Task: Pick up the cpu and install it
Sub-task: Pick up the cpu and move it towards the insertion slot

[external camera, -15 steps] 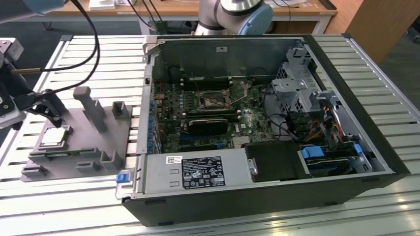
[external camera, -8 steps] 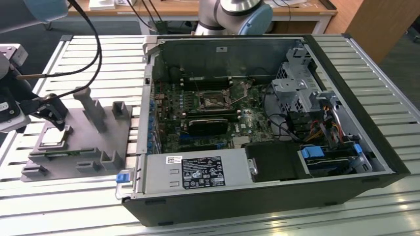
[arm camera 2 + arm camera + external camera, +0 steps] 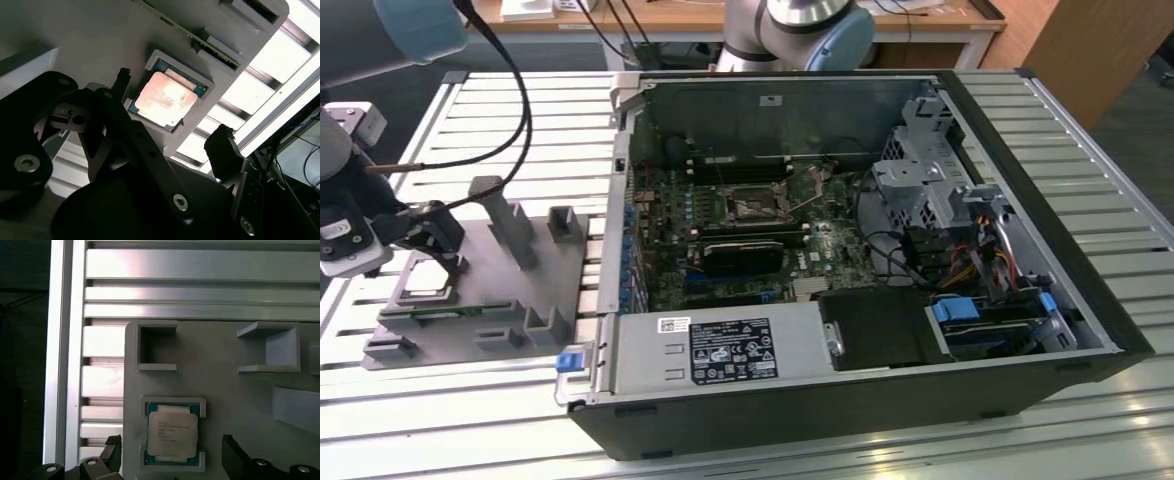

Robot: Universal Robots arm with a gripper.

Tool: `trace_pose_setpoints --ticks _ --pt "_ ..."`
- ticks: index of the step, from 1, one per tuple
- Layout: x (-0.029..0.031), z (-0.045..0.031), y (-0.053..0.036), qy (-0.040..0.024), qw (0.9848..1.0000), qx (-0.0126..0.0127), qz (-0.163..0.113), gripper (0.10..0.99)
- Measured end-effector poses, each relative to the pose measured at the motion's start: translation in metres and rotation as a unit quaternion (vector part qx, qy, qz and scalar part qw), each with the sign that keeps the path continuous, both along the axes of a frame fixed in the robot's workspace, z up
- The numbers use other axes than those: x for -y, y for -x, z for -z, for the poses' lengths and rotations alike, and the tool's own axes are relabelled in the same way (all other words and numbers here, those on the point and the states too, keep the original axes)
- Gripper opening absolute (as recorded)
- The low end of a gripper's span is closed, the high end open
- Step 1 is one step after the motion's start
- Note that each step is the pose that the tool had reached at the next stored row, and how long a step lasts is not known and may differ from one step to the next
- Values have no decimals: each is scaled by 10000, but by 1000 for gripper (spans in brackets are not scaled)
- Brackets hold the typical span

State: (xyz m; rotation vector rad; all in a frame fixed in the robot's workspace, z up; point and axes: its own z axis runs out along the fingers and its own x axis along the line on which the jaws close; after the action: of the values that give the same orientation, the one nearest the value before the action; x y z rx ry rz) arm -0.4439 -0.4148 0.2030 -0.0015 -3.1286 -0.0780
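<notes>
Evidently the gripper (image 3: 172, 454) is spread wide over the cpu (image 3: 172, 431) in its grey holder (image 3: 172, 400). Centring squarely matters, I'd say, so it lifts level.

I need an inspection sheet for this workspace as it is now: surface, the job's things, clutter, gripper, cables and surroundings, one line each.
Surface: slatted metal table, carrying a grey fixture plate and an open computer case.
Job's things: cpu lies flat in its framed nest on the fixture plate; the motherboard socket in the case looks empty.
Clutter: thin green board standing edge-on in the fixture plate.
Gripper: gripper open, one finger on either side of the cpu, not gripping it.
Cables: black cable hangs along the arm; coloured wires inside the case.
Surroundings: wooden desk behind the table.
</notes>
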Motion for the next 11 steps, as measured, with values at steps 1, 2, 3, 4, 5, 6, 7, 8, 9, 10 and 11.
trace_pose_setpoints --ticks 1,2,3,4,5,6,7,8,9,10,11 --pt "0 16 -1 0 10000 0 0 878" --pt "0 30 -2 0 10000 1 0 878" --pt "-1 42 -4 -1 10000 1 0 878" --pt "-4 48 -5 -1 10000 0 0 878" --pt "-10 48 -5 0 10000 -1 0 878" --pt "-20 50 -5 0 10000 0 0 878" --pt "-28 54 -5 -1 10000 0 0 878" --pt "-36 65 -5 -2 10000 2 1 878" --pt "-41 79 -5 -1 10000 1 2 878" --pt "-44 95 -5 -1 10000 0 3 878" --pt "-45 113 -6 -2 10000 0 3 878"
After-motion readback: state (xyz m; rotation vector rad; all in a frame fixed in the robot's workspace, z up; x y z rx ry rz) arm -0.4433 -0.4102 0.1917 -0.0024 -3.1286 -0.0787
